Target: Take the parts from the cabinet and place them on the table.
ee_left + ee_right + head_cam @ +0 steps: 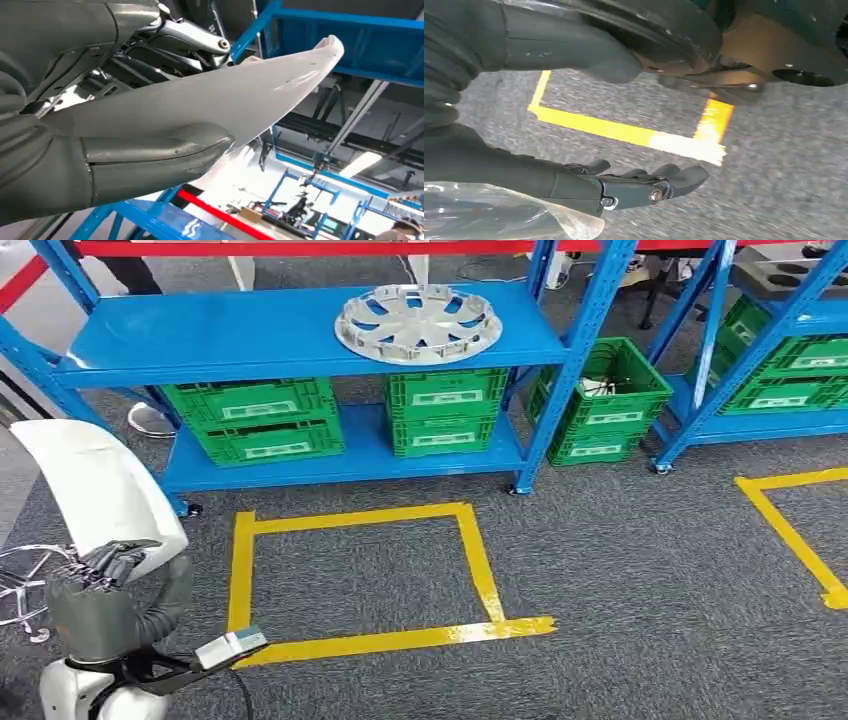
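Observation:
A white curved panel part (pixel 95 480) stands up at the lower left of the head view, and my left hand (pixel 100 575) grips its lower end. In the left wrist view my thick grey thumb (pixel 150 150) presses on the white panel (pixel 240 95), with dark fingers behind it. A round silver wheel cover (pixel 418 322) lies on the upper shelf of the blue cabinet (pixel 200 335), far ahead of my left hand. My right hand (pixel 634 187) hangs above the grey carpet with its fingers apart and nothing between them.
Green crates (pixel 255 418) (pixel 445 410) sit on the cabinet's lower shelf; another green crate (pixel 605 400) stands on the floor beside it. A second blue rack (pixel 790 360) is at the right. A yellow tape square (pixel 360 575) marks the carpet. A chrome chair base (pixel 25 585) is at the left edge.

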Available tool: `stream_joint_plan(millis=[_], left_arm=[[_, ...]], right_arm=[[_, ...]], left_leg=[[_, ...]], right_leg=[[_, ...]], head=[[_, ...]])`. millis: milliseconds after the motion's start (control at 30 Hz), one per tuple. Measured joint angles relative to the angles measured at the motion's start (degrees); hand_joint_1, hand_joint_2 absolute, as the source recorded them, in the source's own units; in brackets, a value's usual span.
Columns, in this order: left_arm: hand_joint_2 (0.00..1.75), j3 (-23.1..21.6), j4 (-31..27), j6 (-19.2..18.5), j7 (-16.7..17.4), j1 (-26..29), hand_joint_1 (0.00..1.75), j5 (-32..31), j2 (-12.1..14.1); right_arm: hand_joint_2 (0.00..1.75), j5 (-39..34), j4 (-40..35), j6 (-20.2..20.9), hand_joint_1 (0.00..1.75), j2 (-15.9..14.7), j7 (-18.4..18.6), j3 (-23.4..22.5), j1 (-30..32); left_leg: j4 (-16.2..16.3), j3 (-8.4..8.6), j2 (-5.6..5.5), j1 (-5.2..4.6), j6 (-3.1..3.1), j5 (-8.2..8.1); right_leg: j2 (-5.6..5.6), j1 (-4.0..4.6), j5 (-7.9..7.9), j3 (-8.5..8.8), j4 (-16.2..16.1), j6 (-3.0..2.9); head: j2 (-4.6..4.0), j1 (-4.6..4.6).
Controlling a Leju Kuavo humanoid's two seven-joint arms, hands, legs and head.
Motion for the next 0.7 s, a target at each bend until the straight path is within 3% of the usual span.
stream_joint_plan(millis=[33,67,100,133,167,233,267,300,333,400,433,467,500,567,600,633,667,700], left_arm=[[1.75,0.0,0.0,0.0,0.0,0.01,1.75,0.0,0.0],[1.75,0.0,0.0,0.0,0.0,0.0,1.75,0.0,0.02],[1.75,-0.02,0.0,0.0,0.0,-0.02,1.75,0.0,0.02],[1.75,-0.02,-0.02,0.0,0.0,-0.01,1.75,0.0,0.02],[1.75,-0.02,-0.02,0.02,0.0,-0.05,1.75,0.0,0.02],[1.75,-0.09,-0.02,0.0,0.0,-0.09,1.75,0.0,0.07],[1.75,-0.09,-0.02,0.0,0.0,0.05,1.75,-0.04,0.11],[1.75,-0.09,-0.02,0.0,0.02,0.12,1.75,-0.02,0.15],[1.75,-0.09,0.0,0.0,0.2,0.18,1.75,-0.09,0.17],[1.75,-0.11,0.0,0.0,0.22,0.16,1.75,-0.17,0.17],[1.75,-0.11,0.0,0.0,0.28,0.17,1.75,-0.17,0.17],[1.75,-0.11,0.0,0.0,0.41,0.18,1.75,-0.17,0.17],[1.75,-0.09,0.0,0.0,0.61,0.17,1.75,-0.15,0.17],[1.75,-0.07,0.0,0.0,0.9,0.15,1.75,0.11,0.2],[1.75,-0.09,0.0,0.0,1.11,0.1,1.75,0.18,0.22],[1.75,-0.09,-0.02,0.0,1.31,-0.02,1.75,0.17,0.24],[1.75,-0.11,-0.02,0.0,1.36,-0.13,1.75,0.17,0.24],[1.75,-0.11,0.0,0.0,1.51,-0.27,1.75,0.17,0.26]], right_arm=[[1.75,0.0,0.0,-0.02,0.0,0.0,0.0,0.0,0.03],[1.75,0.0,0.0,-0.02,0.0,-0.02,0.0,0.0,0.02],[1.75,0.02,0.0,0.0,0.0,0.0,0.0,0.0,-0.08],[1.75,0.07,0.0,0.09,0.0,0.2,-0.02,0.09,-0.14],[1.75,0.07,0.02,0.09,0.0,0.26,-0.04,0.13,-0.14],[1.75,0.11,0.07,0.24,0.0,0.46,-0.02,0.37,0.01],[1.75,0.04,0.11,0.28,0.0,0.61,-0.04,0.46,0.19],[1.75,0.04,0.24,0.28,0.0,0.72,-0.04,0.46,0.07],[1.75,0.04,0.24,0.28,0.0,0.74,-0.09,0.48,0.01],[1.75,0.04,0.24,0.28,0.0,0.74,-0.31,0.48,-0.06],[1.75,0.04,0.24,0.26,0.0,0.74,-0.35,0.48,-0.08],[1.75,0.0,0.24,0.22,0.0,0.74,-0.31,0.48,-0.13],[1.75,-0.02,0.22,0.11,0.0,0.77,-0.17,0.48,-0.34],[1.75,-0.04,0.24,-0.18,0.0,0.9,0.09,0.48,-0.76],[1.75,-0.11,0.24,-0.26,0.0,1.05,0.11,0.48,-0.9],[1.75,-0.13,0.24,-0.31,0.0,1.4,0.13,0.48,-1.01],[1.75,-0.15,0.24,-0.42,0.0,1.42,0.15,0.48,-1.07],[1.75,-0.15,0.24,-0.42,0.0,1.44,0.15,0.48,-1.06]], left_leg=[[0.26,-1.11,0.0,0.04,-0.2,0.66],[0.53,-2.12,-0.02,0.11,-0.46,1.27],[0.86,-2.63,-0.11,0.1,-0.81,1.84],[1.38,-3.16,-0.21,-0.16,-1.18,2.26],[1.39,-3.37,-0.18,-0.19,-1.5,2.86],[0.96,-3.67,-0.16,0.04,-2.06,4.3],[0.87,-3.97,-0.33,-0.06,-2.54,5.01],[1.31,-4.7,-0.51,0.16,-2.8,3.39],[3.23,-5.13,-0.53,0.15,-2.98,-0.52],[10.64,-5.82,-0.54,0.15,-3.24,-7.85],[14.93,-6.12,-0.54,0.13,-3.25,-9.72],[18.03,-6.0,-0.55,0.11,-3.15,-9.51],[18.67,-5.1,-0.55,0.02,-2.91,-7.32],[13.42,-0.45,-0.59,-0.41,-1.8,-3.05],[8.7,2.95,-0.63,-0.81,-0.87,-2.65],[3.29,6.47,-0.6,-1.34,0.36,-4.97],[-0.91,8.69,-0.56,-1.24,0.35,-5.99],[-1.46,8.63,-0.54,-1.6,0.19,-6.24]], right_leg=[[0.0,-0.18,2.95,2.13,-1.85,0.03],[0.01,-0.37,4.66,5.43,-5.76,0.1],[0.06,-0.66,3.86,9.68,-11.5,0.29],[0.22,-0.59,1.1,14.64,-18.37,0.29],[0.52,-0.4,-0.61,16.11,-21.66,-0.67],[0.55,-0.12,-0.16,14.61,-20.91,-1.44],[0.37,-0.2,0.62,13.8,-20.91,-2.13],[-0.04,-0.41,1.3,12.87,-20.84,-2.8],[-0.03,-0.32,2.09,11.9,-20.76,-3.45],[-0.27,-0.01,3.49,10.43,-20.63,-3.79],[-0.4,0.22,4.21,9.88,-20.43,-3.93],[-0.5,0.43,4.91,8.71,-20.0,-4.07],[-0.55,0.65,5.52,7.33,-19.48,-4.09],[-0.49,1.11,6.46,5.07,-18.52,-4.17],[-0.43,1.26,6.91,4.34,-18.25,-4.16],[-0.43,1.29,7.31,3.88,-18.04,-3.98],[-0.37,1.38,7.67,3.65,-17.99,-3.82],[-0.52,1.18,8.27,3.4,-18.04,-3.43]], head=[[0.0,0.0],[0.0,-0.02],[0.0,0.04],[0.0,0.24],[0.0,0.13],[0.0,0.04],[0.0,0.07],[-0.02,-0.09],[0.0,-0.41],[-0.02,-0.72],[0.0,-0.83],[0.0,-0.85],[0.0,-0.83],[0.0,-0.9],[0.0,-0.9],[0.0,-0.74],[0.0,-0.81],[0.0,-0.83]])
